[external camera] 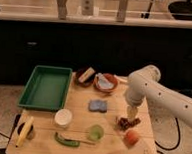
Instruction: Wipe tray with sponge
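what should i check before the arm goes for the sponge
1. Sponge lies flat on the table with nothing on top of it: ok
2. Pincer lined up over the sponge: not ok, it hangs low to the sponge's right
3. Route from pincer to sponge free of objects: ok, only bare wood shows between them
4. Pincer carrying nothing already: ok
5. Green tray sits flat on the table's left side: ok
6. White cup out of the way of a sponge-to-tray move: cannot tell, it stands near the tray's front right corner
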Robot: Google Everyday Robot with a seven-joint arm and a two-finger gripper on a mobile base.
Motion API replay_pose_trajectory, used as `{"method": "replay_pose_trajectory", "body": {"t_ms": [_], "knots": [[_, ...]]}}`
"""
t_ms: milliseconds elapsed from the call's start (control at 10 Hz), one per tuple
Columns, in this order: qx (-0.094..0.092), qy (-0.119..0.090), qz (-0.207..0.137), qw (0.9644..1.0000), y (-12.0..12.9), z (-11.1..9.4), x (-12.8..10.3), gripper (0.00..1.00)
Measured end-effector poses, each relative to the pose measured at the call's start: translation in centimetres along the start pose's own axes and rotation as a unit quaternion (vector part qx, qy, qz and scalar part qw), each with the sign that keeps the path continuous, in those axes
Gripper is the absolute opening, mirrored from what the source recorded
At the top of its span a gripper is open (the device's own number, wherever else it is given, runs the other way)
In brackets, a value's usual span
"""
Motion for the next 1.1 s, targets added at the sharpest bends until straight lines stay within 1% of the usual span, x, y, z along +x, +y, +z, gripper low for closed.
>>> {"method": "replay_pose_trajectory", "body": {"t_ms": [400, 700, 1100], "knots": [[-0.006, -0.011, -0.004, 0.9999, -0.6, 1.7, -0.8, 0.8], [-0.013, -0.02, -0.008, 0.9997, -1.3, 3.8, -2.0, 0.8], [-0.021, -0.03, -0.01, 0.9993, -1.9, 5.8, -3.3, 0.8]]}}
